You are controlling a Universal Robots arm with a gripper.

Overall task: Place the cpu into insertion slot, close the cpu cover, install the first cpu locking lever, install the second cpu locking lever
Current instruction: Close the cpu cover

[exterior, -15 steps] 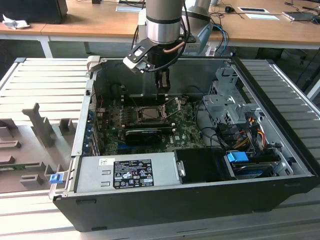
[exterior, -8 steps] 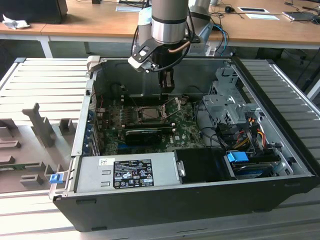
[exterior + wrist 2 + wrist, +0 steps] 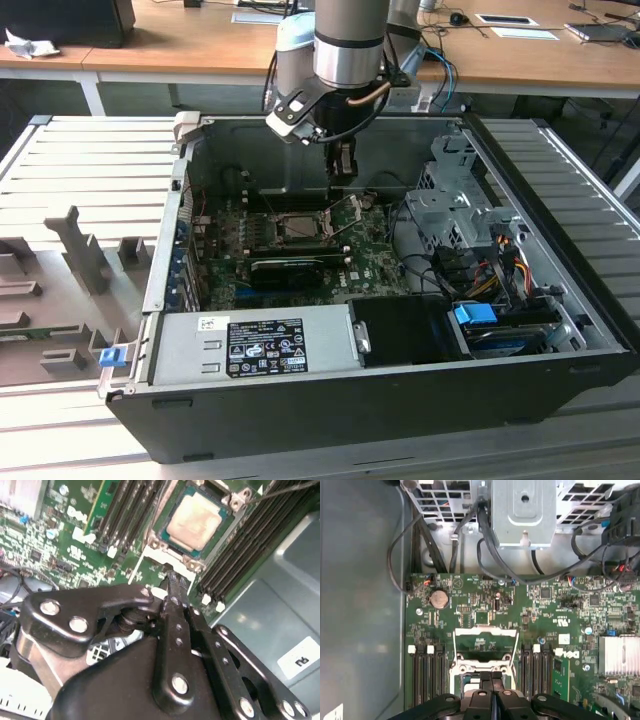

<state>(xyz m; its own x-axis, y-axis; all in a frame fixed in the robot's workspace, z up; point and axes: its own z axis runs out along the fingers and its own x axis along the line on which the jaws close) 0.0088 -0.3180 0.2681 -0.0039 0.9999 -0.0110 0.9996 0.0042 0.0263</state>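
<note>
gripper (image 3: 173, 578): fingers pressed together, nothing between them, tips just beside cpu cover (image 3: 485, 630), contact unclear | cpu cover: swung open, off the socket | cpu (image 3: 195, 520): seated flat in socket, uncovered | motherboard (image 3: 545, 610): inside open computer case (image 3: 400, 395), arm reaching down in

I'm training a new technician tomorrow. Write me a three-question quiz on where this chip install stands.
1. True or false: the chip already lies in place on the board.
2. The gripper is: A) spread wide, B) shut, fingers together, C) clamped on a cable.
3. Fill in: the cover is ____, not folded down over the chip.

Key: 1 true. 2 B. 3 open.
</note>
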